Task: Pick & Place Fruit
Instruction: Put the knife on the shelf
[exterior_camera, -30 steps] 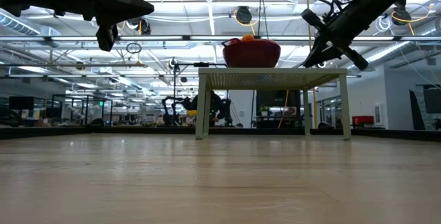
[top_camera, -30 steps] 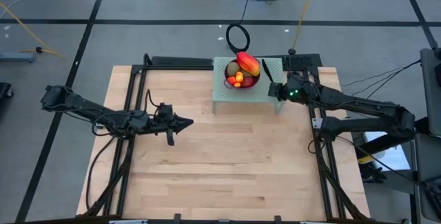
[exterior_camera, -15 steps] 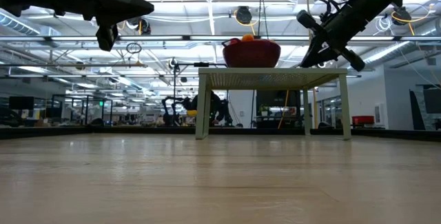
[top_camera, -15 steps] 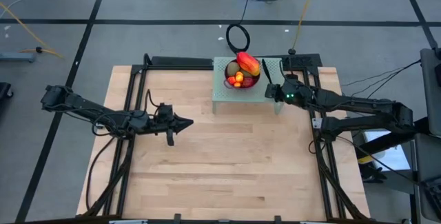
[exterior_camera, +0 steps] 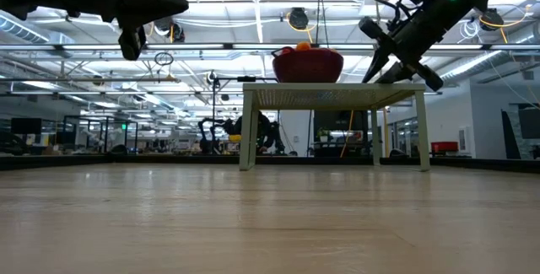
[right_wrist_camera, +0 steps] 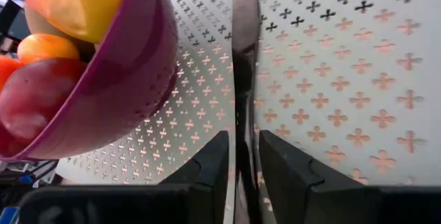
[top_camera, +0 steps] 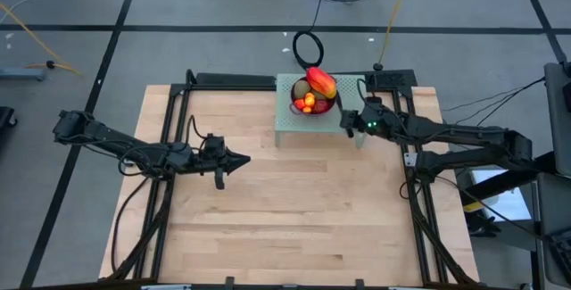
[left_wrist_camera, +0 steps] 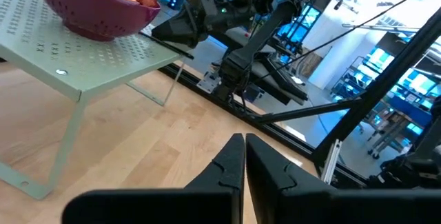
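Perforated stand: right fingers parted astride knife (left fingers clenched, empty).

Right gripper slightly parted; left gripper closed (waiting).

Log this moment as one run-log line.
left claw: shut, idle over table | right claw: straddling knife beside bowl | fruit: in bowl

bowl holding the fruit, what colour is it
Purple, with a smooth, solid wall; the bowl shows best in the right wrist view.
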Robot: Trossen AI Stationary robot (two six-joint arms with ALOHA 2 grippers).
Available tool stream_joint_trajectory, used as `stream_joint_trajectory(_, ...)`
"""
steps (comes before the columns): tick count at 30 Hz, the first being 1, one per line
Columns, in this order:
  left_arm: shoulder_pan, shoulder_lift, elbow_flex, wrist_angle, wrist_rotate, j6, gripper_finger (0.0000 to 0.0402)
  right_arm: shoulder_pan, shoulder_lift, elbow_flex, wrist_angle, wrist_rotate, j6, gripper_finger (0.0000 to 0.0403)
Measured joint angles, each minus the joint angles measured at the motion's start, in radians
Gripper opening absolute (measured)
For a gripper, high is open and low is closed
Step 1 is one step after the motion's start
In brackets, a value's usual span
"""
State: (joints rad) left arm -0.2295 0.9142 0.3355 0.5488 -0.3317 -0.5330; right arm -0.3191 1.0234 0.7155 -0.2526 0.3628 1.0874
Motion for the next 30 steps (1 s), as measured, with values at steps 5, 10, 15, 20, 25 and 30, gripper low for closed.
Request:
stream_joint_trajectory(5, 0.0, 0.0, 0.0, 0.003, 0.001, 0.002, 0.0002, -0.001, -0.001, 0.0, 0.005, 0.0, -0.016, 0.0096)
stream_joint_trajectory(10, 0.0, 0.0, 0.0, 0.003, 0.001, 0.003, 0.0013, -0.01, -0.005, 0.0, 0.003, 0.001, -0.038, 0.0109)
stream_joint_trajectory(15, 0.0, 0.0, 0.0, 0.003, 0.001, 0.001, 0.0016, -0.023, -0.044, 0.0, -0.006, 0.004, -0.093, 0.0103)
stream_joint_trajectory(20, 0.0, 0.0, 0.0, 0.003, 0.001, 0.001, 0.0003, 0.013, -0.129, 0.0, -0.015, -0.037, -0.172, 0.0087)
stream_joint_trajectory(25, 0.0, 0.0, 0.0, 0.004, 0.001, 0.001, 0.001, 0.118, -0.188, 0.0, -0.074, -0.089, -0.218, 0.0055)
stream_joint_trajectory(30, 0.0, 0.0, 0.0, 0.005, 0.001, -0.004, 0.0011, 0.22, -0.217, 0.0, -0.153, -0.1, -0.25, 0.0007)
